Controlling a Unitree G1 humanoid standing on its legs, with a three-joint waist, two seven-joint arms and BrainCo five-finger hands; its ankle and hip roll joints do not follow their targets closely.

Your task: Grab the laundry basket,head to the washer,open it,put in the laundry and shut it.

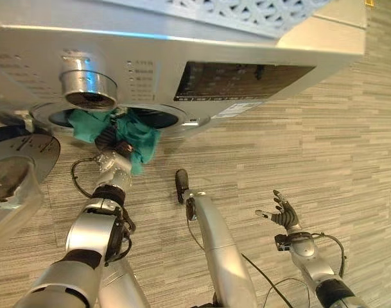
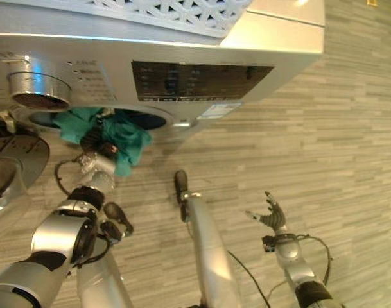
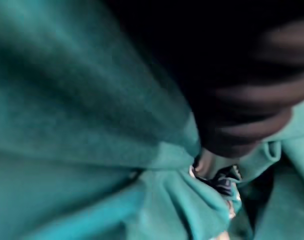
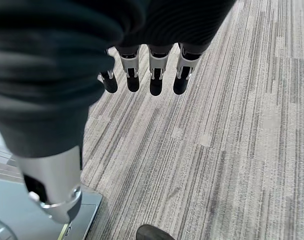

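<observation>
Left hand [image 1: 113, 142] at silver front-loading washer [image 1: 246, 45] round opening, buried in teal cloth laundry [image 1: 139, 138]; fingers hidden, grip unclear. Right hand [image 1: 282, 213] idle over floor, fingers relaxed apart. Risk: cloth draped over rim may slip to floor or jam door.

Teal laundry [image 1: 139, 138] (bunched) at open silver washer's [image 1: 182, 54] mouth

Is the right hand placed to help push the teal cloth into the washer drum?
Probably not. The right hand hangs open over bare floor, well clear of the washer opening, where the left hand is already in the teal cloth.
</observation>
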